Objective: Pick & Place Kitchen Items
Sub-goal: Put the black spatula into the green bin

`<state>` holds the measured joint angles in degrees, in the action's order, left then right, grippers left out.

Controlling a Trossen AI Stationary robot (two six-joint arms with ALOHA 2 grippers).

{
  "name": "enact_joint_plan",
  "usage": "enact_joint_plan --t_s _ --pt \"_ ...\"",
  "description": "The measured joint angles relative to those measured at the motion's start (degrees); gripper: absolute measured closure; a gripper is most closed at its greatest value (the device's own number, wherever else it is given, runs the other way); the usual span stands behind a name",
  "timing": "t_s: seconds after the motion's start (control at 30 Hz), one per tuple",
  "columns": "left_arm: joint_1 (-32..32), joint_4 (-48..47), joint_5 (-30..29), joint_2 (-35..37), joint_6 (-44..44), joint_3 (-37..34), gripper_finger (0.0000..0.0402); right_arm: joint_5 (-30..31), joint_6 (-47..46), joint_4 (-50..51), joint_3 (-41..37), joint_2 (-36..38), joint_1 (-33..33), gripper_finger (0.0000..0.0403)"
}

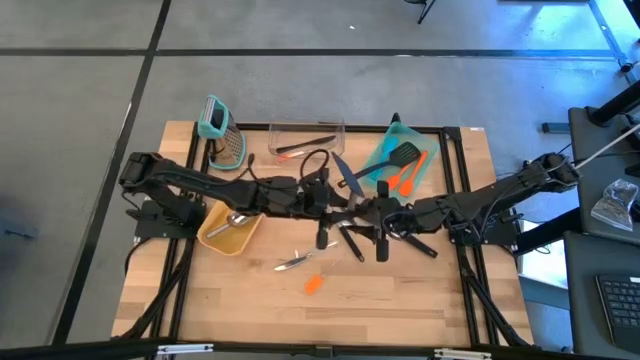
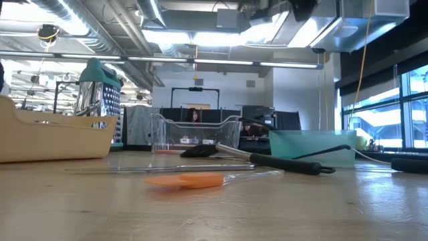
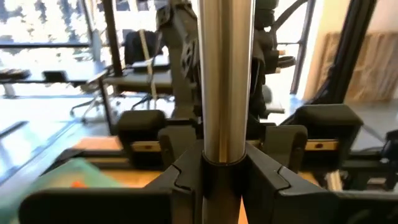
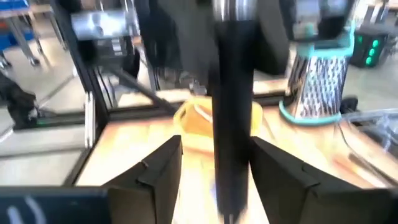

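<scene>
Left gripper [image 1: 345, 203]: reaches in from the left arm to the middle of the worktop, meeting the right gripper there. In the left wrist view its fingers [image 3: 186, 171] pinch a steel handle [image 3: 227, 81] that stands up between them.
Right gripper [image 1: 372, 212]: comes in from the right arm to the same spot. In the right wrist view its fingers [image 4: 158, 165] stand spread on either side of the black handle [image 4: 233, 124], with gaps showing on both sides.
Handed utensil: the long utensil sits between the two grippers above the worktop centre; its flat head can be made out in the high view.
Worktop [image 1: 400, 290]: wooden, framed by dark rails.
Orange spatula [image 1: 314, 284]: lies alone on the worktop toward the near edge; the low view shows it flat [image 2: 184, 179].
Metal piece [image 1: 292, 262]: a thin silver utensil just beside the orange spatula, apart from it.
Yellow bin [image 1: 228, 228]: left of centre, under the left arm, with a metal scoop [image 1: 238, 217] in it.
Teal tray [image 1: 385, 160]: at the back right, holding a black slotted turner [image 1: 403, 154] and orange spatulas [image 1: 411, 172].
Clear bin [image 1: 306, 135]: back centre, with thin utensils inside.
Grater [image 1: 226, 140]: teal-handled, at the back left.
Black utensil [image 2: 267, 159]: lies on the worktop, seen in the low view.
</scene>
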<state>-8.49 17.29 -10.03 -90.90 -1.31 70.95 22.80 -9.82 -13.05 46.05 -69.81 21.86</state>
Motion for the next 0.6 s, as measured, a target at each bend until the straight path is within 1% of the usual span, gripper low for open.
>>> enact_joint_plan --t_s 0.17,0.27,0.37,0.43,0.53,0.6 --pt "-1.0 -10.7 -5.1 4.4 0.3 1.4 0.0333 -0.9 -3.9 8.6 1.9 0.5 0.1 0.0214" --pt "-1.1 -17.7 -8.6 6.2 -2.1 2.2 0.0333 -0.8 -7.3 15.8 4.3 0.6 0.0 0.0216" --pt "-1.1 -23.7 -9.9 6.8 -5.6 3.3 0.0333 -0.1 -10.0 23.2 6.7 0.6 0.0 0.0216" --pt "-0.7 -26.2 -10.0 6.9 -8.0 4.2 0.0333 1.8 -11.9 27.0 8.3 0.7 0.0 0.0216" --pt "0.6 -29.2 -9.1 6.9 -12.4 5.0 0.0333 6.2 -15.1 32.4 9.3 0.7 0.4 0.0216" --pt "2.1 -30.8 -6.9 6.8 -16.9 5.1 0.0333 10.3 -17.5 34.5 9.8 0.7 0.8 0.0216"
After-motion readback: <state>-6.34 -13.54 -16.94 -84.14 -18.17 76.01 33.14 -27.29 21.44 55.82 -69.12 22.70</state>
